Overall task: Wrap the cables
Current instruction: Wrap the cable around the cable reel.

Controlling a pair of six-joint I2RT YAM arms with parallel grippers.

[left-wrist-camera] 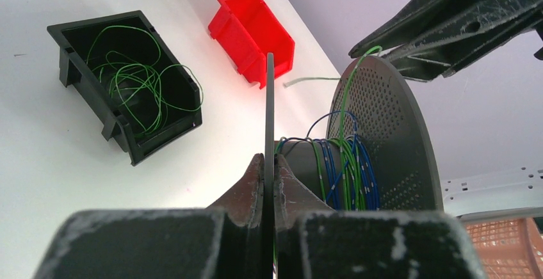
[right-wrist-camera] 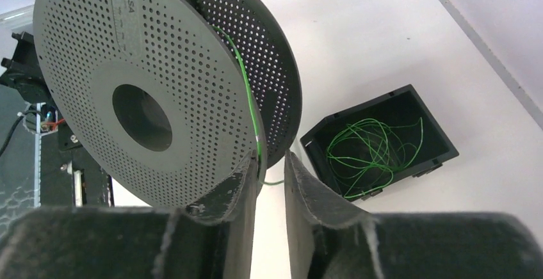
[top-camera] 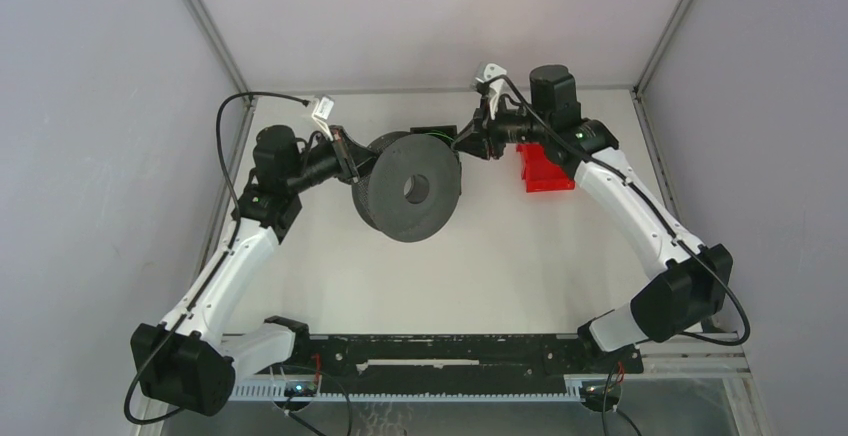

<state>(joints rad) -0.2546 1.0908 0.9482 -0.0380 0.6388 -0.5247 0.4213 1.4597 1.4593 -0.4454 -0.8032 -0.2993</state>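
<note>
A dark grey perforated spool (top-camera: 410,188) hangs above the table's middle. My left gripper (left-wrist-camera: 269,164) is shut on the thin edge of one spool flange (left-wrist-camera: 269,100). Green and blue cables (left-wrist-camera: 342,164) are wound round the hub. One green cable (right-wrist-camera: 246,93) runs over the flange rim down to my right gripper (right-wrist-camera: 272,164), whose jaws stand apart; the cable's short end crosses the gap at the fingertips. More loose green cables (right-wrist-camera: 365,148) lie in a black bin (right-wrist-camera: 435,139), which also shows in the left wrist view (left-wrist-camera: 77,42).
An empty red bin (top-camera: 545,171) stands on the white table right of the spool, beside the right arm. The black bin (top-camera: 432,133) sits just behind the spool. Grey walls close the table's back and sides; a black rail (top-camera: 450,351) runs along the near edge.
</note>
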